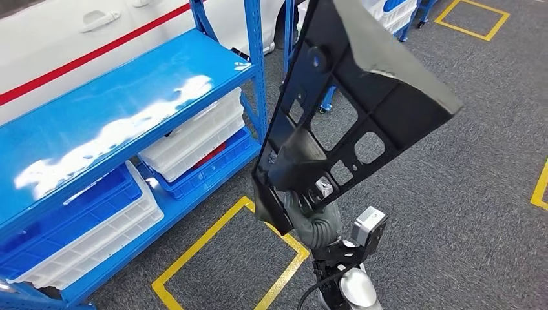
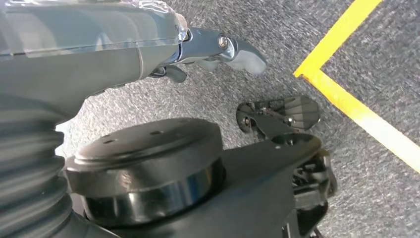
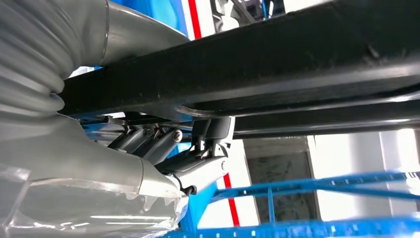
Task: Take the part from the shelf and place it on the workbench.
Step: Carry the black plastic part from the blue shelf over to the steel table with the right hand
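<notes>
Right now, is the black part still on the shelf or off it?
Off it: the right hand grips the black part, raised clear of the blue shelf.

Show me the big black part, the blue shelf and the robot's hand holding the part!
part [image 1: 388, 103]: head view, on its flat black panel.
shelf [image 1: 116, 97]: head view, on the bare blue top board.
right hand [image 1: 310, 216]: head view, on the grey hand gripping the part's lower end.

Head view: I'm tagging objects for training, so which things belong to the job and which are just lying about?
Job:
- black part, held up off the shelf
- right hand, gripping the part's lower end
- blue shelf

Lying about:
- white bins
- blue crate
- yellow floor markings
- white car behind the shelf
</notes>
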